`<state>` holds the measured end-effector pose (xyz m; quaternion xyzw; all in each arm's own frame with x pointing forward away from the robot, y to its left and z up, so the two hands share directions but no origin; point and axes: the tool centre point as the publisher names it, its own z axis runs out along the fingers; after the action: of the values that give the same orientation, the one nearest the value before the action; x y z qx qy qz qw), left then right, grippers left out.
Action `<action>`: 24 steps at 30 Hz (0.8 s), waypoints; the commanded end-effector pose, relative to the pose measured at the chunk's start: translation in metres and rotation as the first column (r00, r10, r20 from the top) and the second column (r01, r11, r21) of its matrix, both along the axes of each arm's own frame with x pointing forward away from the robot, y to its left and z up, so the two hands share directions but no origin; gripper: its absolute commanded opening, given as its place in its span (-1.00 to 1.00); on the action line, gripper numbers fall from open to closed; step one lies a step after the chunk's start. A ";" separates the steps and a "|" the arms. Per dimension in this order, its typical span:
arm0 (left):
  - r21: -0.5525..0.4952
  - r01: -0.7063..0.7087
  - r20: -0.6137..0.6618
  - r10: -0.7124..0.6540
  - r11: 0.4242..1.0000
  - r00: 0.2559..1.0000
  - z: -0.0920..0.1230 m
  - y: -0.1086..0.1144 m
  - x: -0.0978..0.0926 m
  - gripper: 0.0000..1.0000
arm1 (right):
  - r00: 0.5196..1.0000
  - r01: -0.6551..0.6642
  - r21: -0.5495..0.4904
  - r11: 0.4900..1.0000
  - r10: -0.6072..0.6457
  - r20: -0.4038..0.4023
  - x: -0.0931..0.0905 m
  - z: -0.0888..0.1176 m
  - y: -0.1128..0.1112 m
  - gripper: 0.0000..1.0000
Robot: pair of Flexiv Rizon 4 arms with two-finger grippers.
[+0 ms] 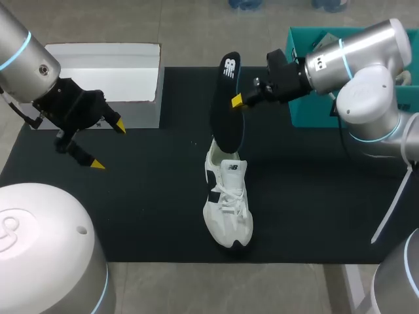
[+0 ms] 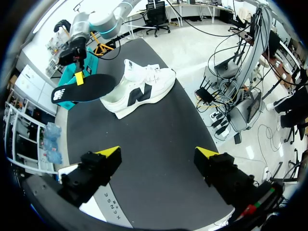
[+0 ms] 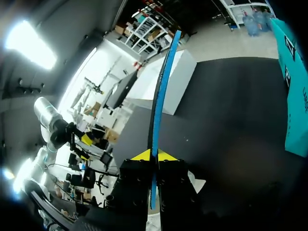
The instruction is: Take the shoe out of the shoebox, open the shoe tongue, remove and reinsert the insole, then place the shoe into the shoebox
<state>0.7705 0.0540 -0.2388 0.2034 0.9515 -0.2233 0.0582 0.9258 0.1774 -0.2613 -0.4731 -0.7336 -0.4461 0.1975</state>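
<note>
The right gripper (image 1: pixel 239 99) is closed on the insole (image 1: pixel 227 104), both yellow tips pressing its faces from opposite sides about midway along its length. In the right wrist view the right gripper (image 3: pixel 154 155) shows the insole (image 3: pixel 161 86) edge-on, a thin strip running straight ahead between the fingers. From above, the insole's long axis runs from the far side of the table toward me. Its logo end is farthest from me and its other end is down at the heel opening of the shoe (image 1: pixel 227 203). Whether that end is inside the shoe or only touching it cannot be made out.

The shoe stands upright on its sole on the black mat (image 1: pixel 150 216), near the middle. It is white with a dark side mark, with its toe toward me and its heel away, roughly in line with the insole.

The left gripper (image 1: pixel 107 145) is wide open and empty, above the mat's left part and well away from the shoe. From the left wrist, the left gripper (image 2: pixel 159 153) looks across bare mat (image 2: pixel 154 159) at the shoe (image 2: pixel 139 91) side-on, with the insole (image 2: pixel 84 89) at the shoe's heel end.

A white box (image 1: pixel 105 72) sits at the far left, just beyond the left gripper, and a teal box (image 1: pixel 308 98) at the far right behind the right arm.
</note>
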 end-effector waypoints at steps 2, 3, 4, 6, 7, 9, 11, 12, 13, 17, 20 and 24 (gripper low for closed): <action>0.003 0.000 0.000 0.000 1.000 1.000 0.000 0.000 0.000 1.00 | 0.996 0.029 -0.007 1.000 -0.028 0.086 -0.016 -0.005 0.002 -1.00; 0.003 0.000 0.000 0.000 1.000 1.000 0.000 0.000 0.000 1.00 | 0.994 0.032 -0.001 0.999 -0.032 0.105 -0.018 -0.006 0.002 -1.00; 0.003 0.000 0.000 0.000 1.000 1.000 0.000 0.000 0.000 1.00 | 0.993 0.037 0.005 0.999 -0.037 0.115 -0.021 -0.007 0.001 -1.00; 0.003 0.000 0.000 0.000 1.000 1.000 0.000 0.000 0.000 1.00 | 0.990 0.048 0.002 0.999 -0.048 0.134 -0.025 -0.009 0.001 -1.00; 0.003 0.000 0.000 0.000 1.000 1.000 0.000 0.000 0.000 1.00 | 0.989 0.049 0.002 0.999 -0.049 0.137 -0.026 -0.010 0.001 -1.00; 0.003 0.000 0.000 0.000 1.000 1.000 0.000 0.000 0.000 1.00 | 0.987 0.059 0.014 0.998 -0.061 0.149 -0.028 -0.011 0.001 -1.00; 0.003 0.000 0.000 0.000 1.000 1.000 0.000 0.000 0.000 1.00 | 0.986 0.057 0.015 0.998 -0.059 0.154 -0.031 -0.012 0.002 -1.00; 0.003 0.000 0.000 0.000 1.000 1.000 0.000 0.000 0.000 1.00 | 0.985 0.058 0.014 0.998 -0.059 0.162 -0.032 -0.013 0.002 -1.00; 0.003 0.000 0.000 0.000 1.000 1.000 0.000 0.000 0.000 1.00 | 0.985 0.059 0.015 0.998 -0.061 0.164 -0.033 -0.013 0.002 -1.00; 0.003 0.000 0.000 0.000 1.000 1.000 0.000 0.000 0.000 1.00 | 0.983 0.060 0.020 0.998 -0.063 0.175 -0.039 -0.019 0.005 -1.00; 0.003 0.000 0.000 0.000 1.000 1.000 0.000 0.000 0.000 1.00 | 0.982 0.059 0.023 0.998 -0.063 0.177 -0.041 -0.024 0.008 -1.00; 0.003 0.000 0.000 0.000 1.000 1.000 0.000 0.000 0.000 1.00 | 0.983 0.056 0.026 0.998 -0.060 0.173 -0.043 -0.030 0.012 -1.00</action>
<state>0.7704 0.0540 -0.2385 0.2034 0.9516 -0.2230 0.0579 0.8827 0.1839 -0.2855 -0.4506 -0.7326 -0.4938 0.1282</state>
